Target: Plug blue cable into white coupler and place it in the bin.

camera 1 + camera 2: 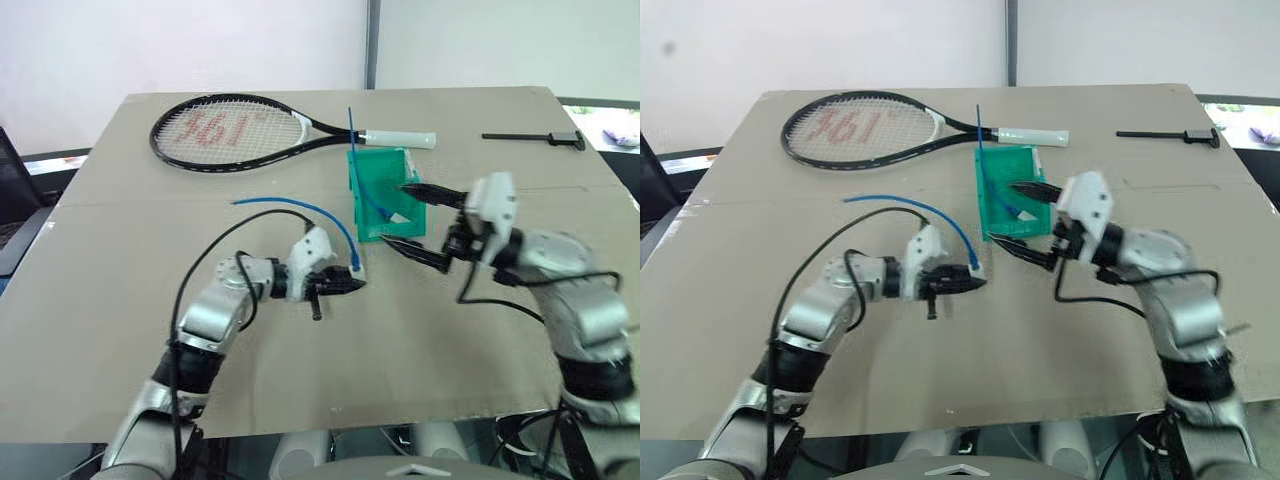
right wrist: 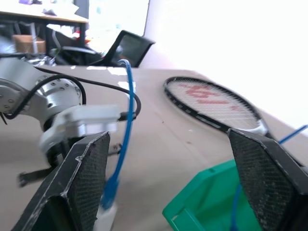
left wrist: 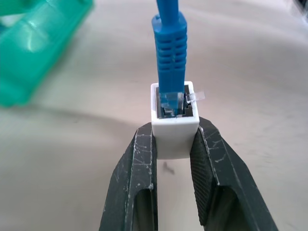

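Left gripper (image 3: 173, 139): your jaws pinch the white coupler (image 3: 173, 130), centre frame.
Right gripper (image 1: 415, 222): your jaws stand spread, right of centre.
Blue cable (image 1: 300, 208): plugged into the coupler.
Bin (image 1: 372, 172): centre, below the racket (image 1: 230, 128).

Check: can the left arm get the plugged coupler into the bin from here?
Probably yes. The left gripper is shut on the white coupler with the blue cable plugged in, and the bin sits just ahead. The open right gripper by its front may crowd it.
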`<state>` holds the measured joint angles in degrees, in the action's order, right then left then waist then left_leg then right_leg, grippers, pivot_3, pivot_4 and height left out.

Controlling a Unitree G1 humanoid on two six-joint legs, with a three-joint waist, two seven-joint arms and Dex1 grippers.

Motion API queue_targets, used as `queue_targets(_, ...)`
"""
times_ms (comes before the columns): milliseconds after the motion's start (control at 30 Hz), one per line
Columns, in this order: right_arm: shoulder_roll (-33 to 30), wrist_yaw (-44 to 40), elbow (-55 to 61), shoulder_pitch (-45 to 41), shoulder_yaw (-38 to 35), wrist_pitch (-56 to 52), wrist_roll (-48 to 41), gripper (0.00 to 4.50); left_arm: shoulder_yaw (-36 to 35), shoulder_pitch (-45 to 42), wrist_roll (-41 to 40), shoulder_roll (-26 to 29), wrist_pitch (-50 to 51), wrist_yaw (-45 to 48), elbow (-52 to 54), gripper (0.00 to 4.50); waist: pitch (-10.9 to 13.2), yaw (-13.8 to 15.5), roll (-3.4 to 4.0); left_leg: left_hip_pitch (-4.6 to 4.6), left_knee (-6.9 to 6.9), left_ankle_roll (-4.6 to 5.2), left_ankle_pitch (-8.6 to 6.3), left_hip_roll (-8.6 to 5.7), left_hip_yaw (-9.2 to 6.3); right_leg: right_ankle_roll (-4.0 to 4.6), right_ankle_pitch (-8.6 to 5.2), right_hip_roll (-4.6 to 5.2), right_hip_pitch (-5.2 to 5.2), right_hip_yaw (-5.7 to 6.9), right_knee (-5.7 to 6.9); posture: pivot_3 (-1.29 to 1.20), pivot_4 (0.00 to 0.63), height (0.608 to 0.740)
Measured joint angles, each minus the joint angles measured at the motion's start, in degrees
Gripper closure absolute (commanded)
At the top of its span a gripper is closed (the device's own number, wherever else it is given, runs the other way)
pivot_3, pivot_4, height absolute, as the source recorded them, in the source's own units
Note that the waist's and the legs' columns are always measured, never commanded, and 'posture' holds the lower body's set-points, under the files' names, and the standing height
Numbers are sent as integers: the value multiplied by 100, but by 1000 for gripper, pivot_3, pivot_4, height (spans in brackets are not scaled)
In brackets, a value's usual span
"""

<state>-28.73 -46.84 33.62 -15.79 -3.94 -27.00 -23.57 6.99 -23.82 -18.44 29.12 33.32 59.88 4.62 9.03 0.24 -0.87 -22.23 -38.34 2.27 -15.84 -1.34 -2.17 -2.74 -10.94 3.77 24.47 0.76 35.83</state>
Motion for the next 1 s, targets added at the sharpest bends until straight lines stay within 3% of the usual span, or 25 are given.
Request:
queue_targets(167,-98,857,710,1185,-420,-373,180,555,-468,-1258,-579,-427,1563,-816,-39,4153,13,69,-16,2,-24,4,2,-14,4,-13,1,0,-14,-4,2,0,150,740)
queue_targets(267,-56,1239,968,1727,-645,-415,313,555,-497,-2100,-770,-709,2245,-1111,-576,4153,21,45,-23,35,-25,4,2,-12,14,-36,-11,-5,-43,-11,2,0,150,740)
queue_targets(467,234,1876,1503,2828,-768,-416,537,555,-467,-3932,-334,-1548,2426,-2052,-3051,4153,26,31,-28,40,-18,4,2,-27,13,-35,-10,-14,-48,-12,1,0,150,740)
queue_targets(567,377,2143,1621,3038,-728,-394,640,495,-395,-4673,-57,-1934,1945,-2076,-4665,2652,29,10,-30,38,-16,4,2,-31,21,-36,-11,-14,-43,-20,-4,0,150,740)
queue_targets(733,400,2320,1772,3189,-658,-387,742,495,-364,-5111,281,-2002,1372,-1973,-5891,155,34,-37,-33,27,-6,4,2,-30,17,-34,-11,-14,-27,-20,-3,0,150,740)
queue_targets(900,419,2386,1835,3246,-638,-380,758,495,-311,-5222,329,-1680,1729,-1508,-5582,59,41,-71,-33,27,-7,4,2,-20,22,-38,-13,-11,-26,-24,-1,0,150,740)
queue_targets(1000,428,2386,1778,3171,-573,-328,756,495,-323,-4368,9,-1112,2069,-984,-3753,59,46,-146,-26,40,1,1,2,-1,32,-20,-3,-13,-25,-39,3,0,150,740)
